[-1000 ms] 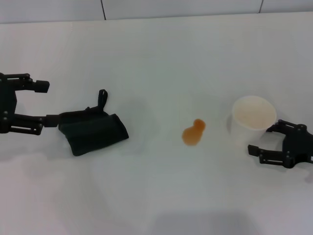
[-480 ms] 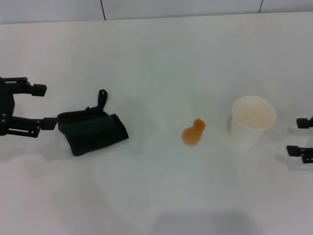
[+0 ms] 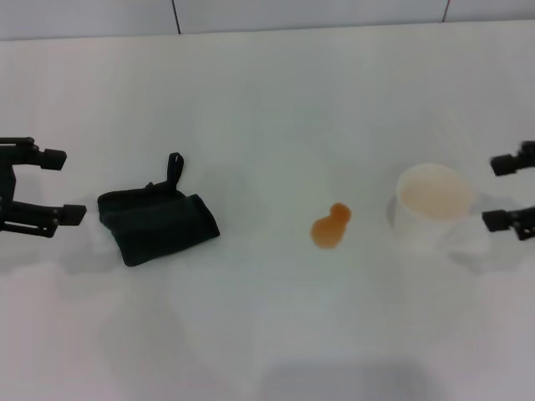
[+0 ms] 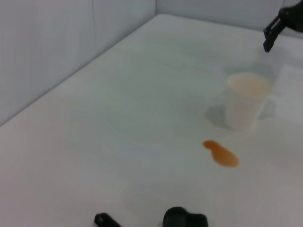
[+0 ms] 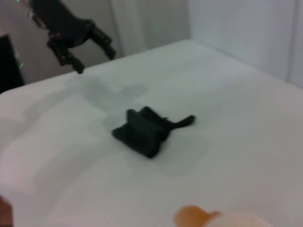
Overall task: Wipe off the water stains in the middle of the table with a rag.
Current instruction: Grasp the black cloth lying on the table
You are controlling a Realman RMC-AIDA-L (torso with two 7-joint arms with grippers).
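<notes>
The rag [image 3: 157, 225] is the closest thing that matters here, a black cloth bundle slumped on the table [image 3: 267, 334] over on the robot's left, with a little loop tab sticking up at its far edge. Judging by how it's crumpled, it's soft and light and will just collapse into whatever grabs it, so I'd pinch down over the thick folded middle rather than the skinny tab, which would probably leave the rest dangling.

The left gripper [image 3: 58, 184] hangs just beside the rag's outer edge, not touching it, fingers spread wide.

Roughly level with the rag, near the middle of the table, sit the water stains [image 3: 331, 226]: really one small orange-brown see-through blot, pear-shaped, fat end nearer the robot. It's thin liquid on a smooth white surface, so it should smear easily.

Just past that on the right is a white paper cup [image 3: 433, 205], upright, well clear of the blot. The right gripper [image 3: 506, 192] is beside the cup at the edge of view, fingers apart and holding nothing.
</notes>
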